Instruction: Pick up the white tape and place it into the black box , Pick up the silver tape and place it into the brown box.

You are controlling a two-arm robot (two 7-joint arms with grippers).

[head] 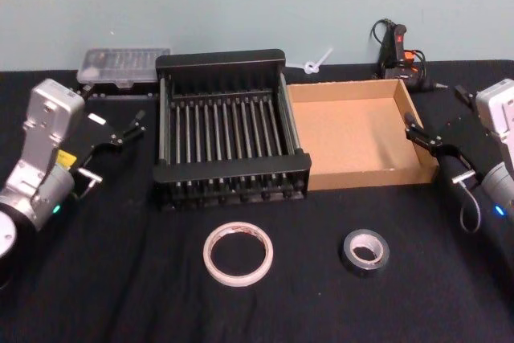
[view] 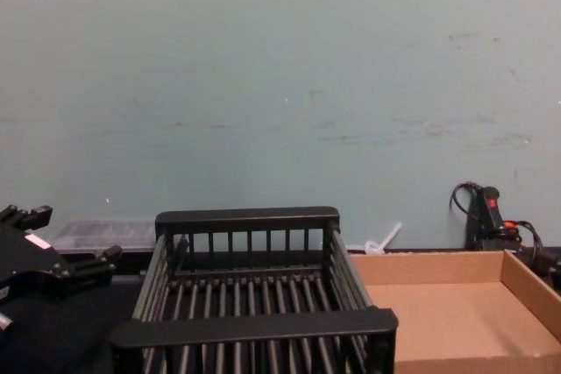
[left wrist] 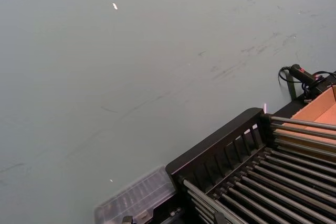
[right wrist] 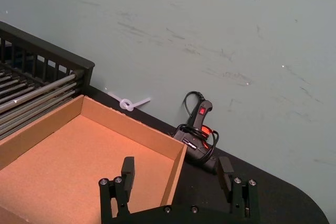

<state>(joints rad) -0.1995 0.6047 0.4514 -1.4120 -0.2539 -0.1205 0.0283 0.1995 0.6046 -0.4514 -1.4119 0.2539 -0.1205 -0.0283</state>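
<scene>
Right claw (right wrist: 176,174) wide over brown box (head: 399,171) rim; left claw (head: 132,128) wide beside black box (head: 233,174).

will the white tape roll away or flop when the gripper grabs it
The white tape lies flat on the table, so it probably won't roll unless tipped onto its edge. It's a thin, wide ring with an open centre, likely light and fairly stiff, though a hard squeeze might deform it.
</scene>
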